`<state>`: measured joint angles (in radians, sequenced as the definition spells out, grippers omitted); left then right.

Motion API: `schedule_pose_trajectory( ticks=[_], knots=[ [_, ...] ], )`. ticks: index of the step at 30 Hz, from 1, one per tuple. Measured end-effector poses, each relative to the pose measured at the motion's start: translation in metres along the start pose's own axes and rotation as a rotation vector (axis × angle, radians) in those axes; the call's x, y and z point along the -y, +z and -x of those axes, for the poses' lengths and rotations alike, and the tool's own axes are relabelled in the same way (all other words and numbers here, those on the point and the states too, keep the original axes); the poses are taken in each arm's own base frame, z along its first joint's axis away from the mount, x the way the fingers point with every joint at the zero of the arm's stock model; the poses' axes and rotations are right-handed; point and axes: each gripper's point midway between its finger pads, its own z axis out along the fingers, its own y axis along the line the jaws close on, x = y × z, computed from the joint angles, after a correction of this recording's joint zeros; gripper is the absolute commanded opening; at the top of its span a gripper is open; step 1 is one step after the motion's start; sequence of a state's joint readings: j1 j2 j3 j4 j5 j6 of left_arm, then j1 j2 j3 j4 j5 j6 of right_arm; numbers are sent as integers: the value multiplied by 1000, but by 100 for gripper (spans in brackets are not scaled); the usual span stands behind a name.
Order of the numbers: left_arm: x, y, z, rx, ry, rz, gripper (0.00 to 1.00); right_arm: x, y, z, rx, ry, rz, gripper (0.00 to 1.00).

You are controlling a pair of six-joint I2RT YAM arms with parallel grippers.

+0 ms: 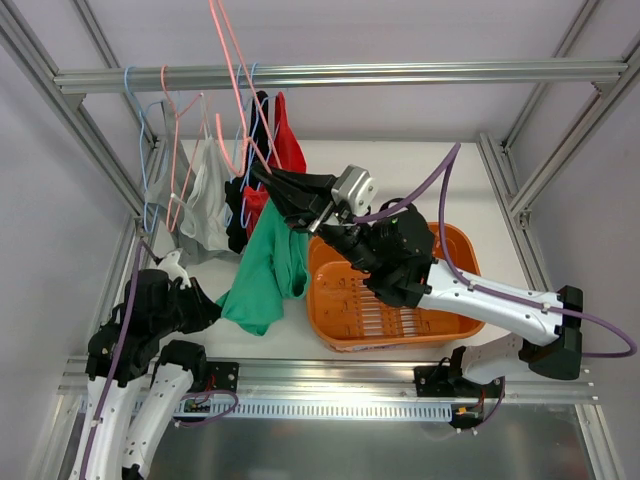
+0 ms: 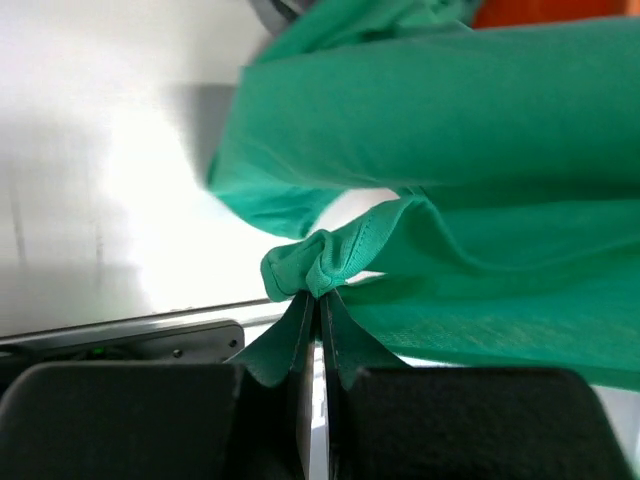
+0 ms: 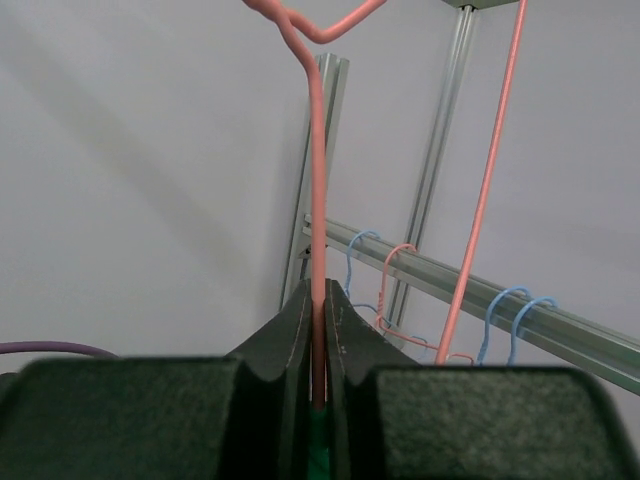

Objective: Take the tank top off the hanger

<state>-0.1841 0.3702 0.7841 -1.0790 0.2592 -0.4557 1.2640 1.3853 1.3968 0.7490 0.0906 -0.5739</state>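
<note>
The teal-green tank top [image 1: 268, 268] hangs in a bunched drape from the salmon-pink hanger [image 1: 228, 95], which is lifted and tilted in front of the rail. My right gripper [image 1: 268, 182] is shut on the hanger's wire just above the fabric. In the right wrist view the wire [image 3: 318, 180] runs up from between the shut jaws of the right gripper [image 3: 319, 295]. My left gripper [image 1: 215, 303] is shut on the tank top's lower edge. In the left wrist view the left gripper [image 2: 318, 297] pinches a fold of the tank top [image 2: 450, 130].
An orange basket [image 1: 455, 305] sits on the table under my right arm. On the rail [image 1: 400, 75] hang light blue hangers [image 1: 130, 95], a pale grey-white top [image 1: 205, 200], a red top [image 1: 288, 145] and a black garment [image 1: 238, 215]. Frame posts stand at both sides.
</note>
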Motion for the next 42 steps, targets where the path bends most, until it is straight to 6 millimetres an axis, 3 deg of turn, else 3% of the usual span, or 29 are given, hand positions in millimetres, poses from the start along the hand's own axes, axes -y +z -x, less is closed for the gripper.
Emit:
schedule_pose_trajectory(
  ticks=[5,9,12,16,20,26,30,35,36,42],
  knots=[
    [-13,-8,8,92,-35,77,0,10,-11,5,81,7,-67,0],
    [-17,-31,21,262,-79,91,0,20,-12,15,158,14,-122,6],
    [-18,-46,27,358,-108,83,0,27,-11,25,186,5,-155,0],
    [-23,-41,21,363,-154,86,0,46,-7,29,146,-9,-223,0],
    [-27,-40,15,365,-162,84,0,58,-14,11,35,-9,-224,0],
    [-32,-42,8,358,-165,104,0,52,-47,0,-71,70,-171,1],
    [-32,-46,7,360,-161,103,0,58,-62,-2,-82,141,-167,2],
    [-17,-59,9,373,-110,34,0,50,-65,-13,-90,253,-112,18],
    [-14,-62,9,376,-95,22,0,45,-65,-13,-90,276,-89,3],
    [-5,-73,11,391,-23,-20,0,27,-64,-11,-85,364,-10,0]
  ],
)
